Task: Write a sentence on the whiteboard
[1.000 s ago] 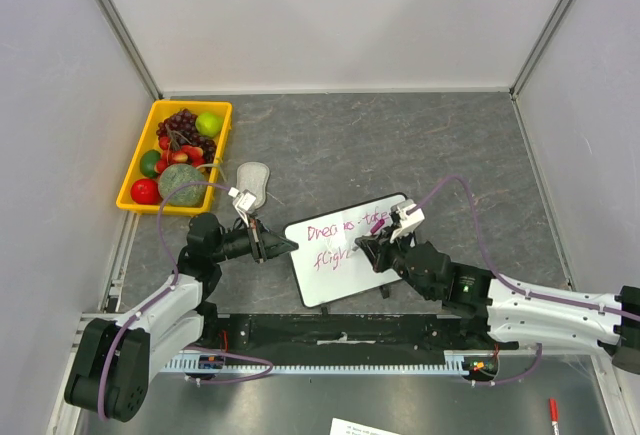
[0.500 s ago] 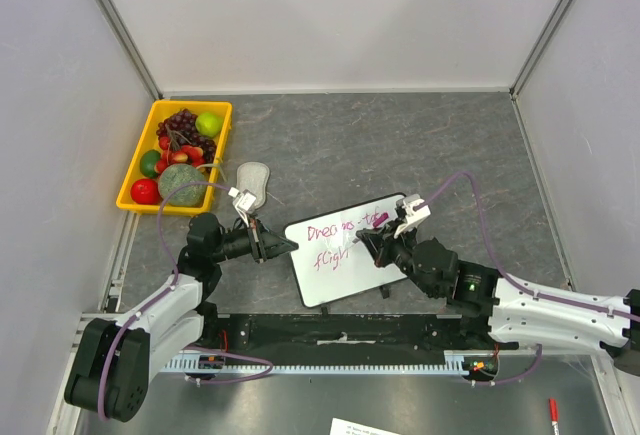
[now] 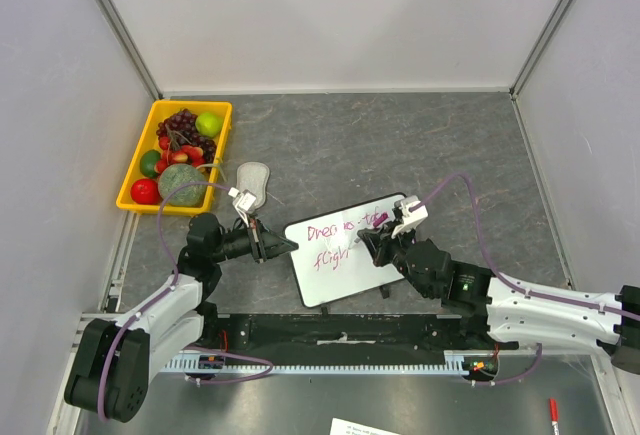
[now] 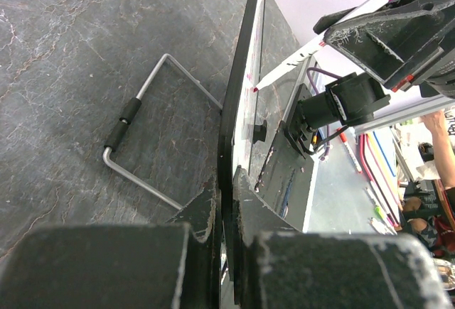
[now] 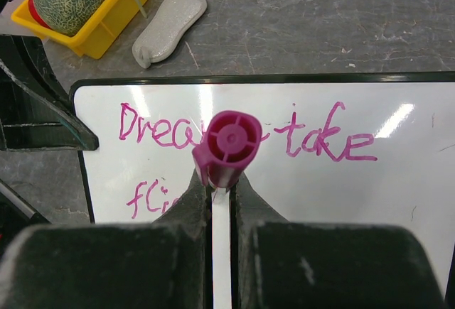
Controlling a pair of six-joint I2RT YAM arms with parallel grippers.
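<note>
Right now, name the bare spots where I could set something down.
Free: the table between the back wall and the whiteboard, right of the yellow fruit bin; the strip by the right wall. Crowded: the near middle, where left claw and right claw with its marker meet the whiteboard; the eraser pad beside the bin.

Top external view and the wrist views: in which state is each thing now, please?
White black-framed whiteboard: left edge clamped by left gripper.
Magenta handwritten sentence: "Dreams take" above, second line begun.
Pink-ended white marker: held by right gripper, tip at whiteboard.
Yellow plastic tray: full of fruit.
Grey oval eraser pad: lying free on table.
</note>
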